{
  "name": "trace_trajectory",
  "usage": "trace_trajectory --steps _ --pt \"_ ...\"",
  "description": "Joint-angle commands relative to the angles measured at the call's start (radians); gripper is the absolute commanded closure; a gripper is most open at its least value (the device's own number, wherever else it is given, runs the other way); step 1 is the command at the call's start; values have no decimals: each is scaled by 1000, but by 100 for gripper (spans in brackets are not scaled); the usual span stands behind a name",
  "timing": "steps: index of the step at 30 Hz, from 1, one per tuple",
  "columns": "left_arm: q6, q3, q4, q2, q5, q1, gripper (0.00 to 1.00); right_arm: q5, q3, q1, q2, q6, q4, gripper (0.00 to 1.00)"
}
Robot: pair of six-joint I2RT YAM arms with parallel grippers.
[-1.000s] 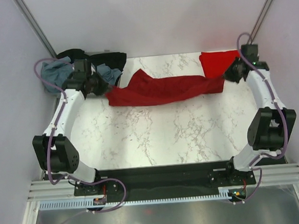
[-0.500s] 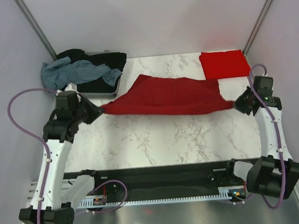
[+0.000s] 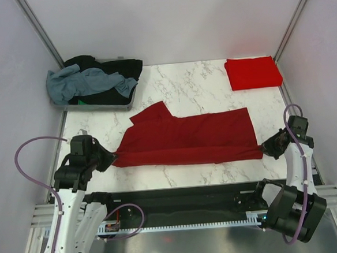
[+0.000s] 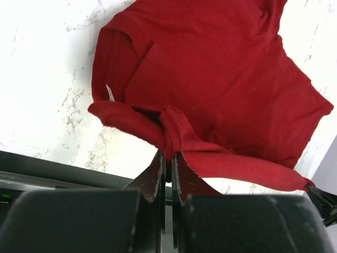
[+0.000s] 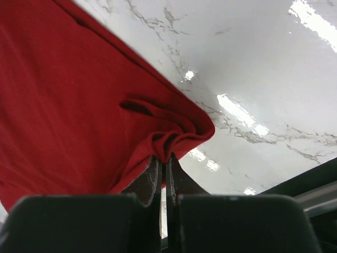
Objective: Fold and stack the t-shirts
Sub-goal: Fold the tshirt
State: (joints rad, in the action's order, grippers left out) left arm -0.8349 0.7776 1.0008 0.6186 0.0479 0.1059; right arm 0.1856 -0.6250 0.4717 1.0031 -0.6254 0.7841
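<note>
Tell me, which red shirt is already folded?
The bright red shirt at the far right corner: it lies as a neat rectangle. The dark red shirt lies spread out, held by the left gripper and right gripper.

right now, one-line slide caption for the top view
Left gripper and right gripper hold the dark red t-shirt stretched across the marble table.

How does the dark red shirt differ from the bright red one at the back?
The dark red shirt lies spread out, pinched by the left gripper and right gripper; the bright red shirt is folded into a rectangle, untouched. Both lie on the table.
</note>
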Motion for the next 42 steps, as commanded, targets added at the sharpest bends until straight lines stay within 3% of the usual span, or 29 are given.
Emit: trace_trajectory --steps 1,6,10,15,16,19,20,22,23,25,27,28,31,32,35,38,42 --pt "-87 -31 21 -37 -19 -12 96 1 -1 11 -55 -40 -2 100" --pt "-113 -66 38 -120 -5 -12 94 58 44 11 -127 -83 7 100" --pt "-80 -54 -27 -65 23 -11 97 153 39 8 -120 -115 -69 100" --pt "-9 118 -195 258 30 -12 98 80 -186 -103 95 -148 -180 100" --pt "31 162 -209 332 23 -12 98 75 -244 -131 217 -146 -183 100" --pt "115 450 -179 628 13 -18 98 95 -586 -229 421 -94 -132 100" --pt "131 644 -153 689 30 -18 98 100 -819 -255 554 -70 -44 100" --pt "176 856 -69 854 58 -20 98 117 -1053 -258 688 -12 42 100" --pt "186 1081 -32 898 73 -20 98 107 -1269 -251 712 4 122 100" --pt "221 1288 60 973 78 -20 98 84 -1408 -243 714 23 167 100" --pt "256 1493 100 986 73 -21 98 106 -1366 -240 648 -8 129 100" --pt "264 1517 110 959 64 -21 98 121 -1305 -242 556 -25 89 100" --pt "264 1368 79 807 30 -21 98 109 -1042 -242 391 -60 -48 100" --pt "264 1206 24 753 30 -21 98 98 -928 -240 358 -57 -84 100" --pt "257 935 -60 562 27 -21 98 72 -712 -235 261 -50 -130 100" --pt "228 468 -157 390 35 -21 98 40 -487 -232 184 -39 -173 100" --pt "53 58 -206 209 53 -21 98 41 -193 -179 108 -80 -247 100"
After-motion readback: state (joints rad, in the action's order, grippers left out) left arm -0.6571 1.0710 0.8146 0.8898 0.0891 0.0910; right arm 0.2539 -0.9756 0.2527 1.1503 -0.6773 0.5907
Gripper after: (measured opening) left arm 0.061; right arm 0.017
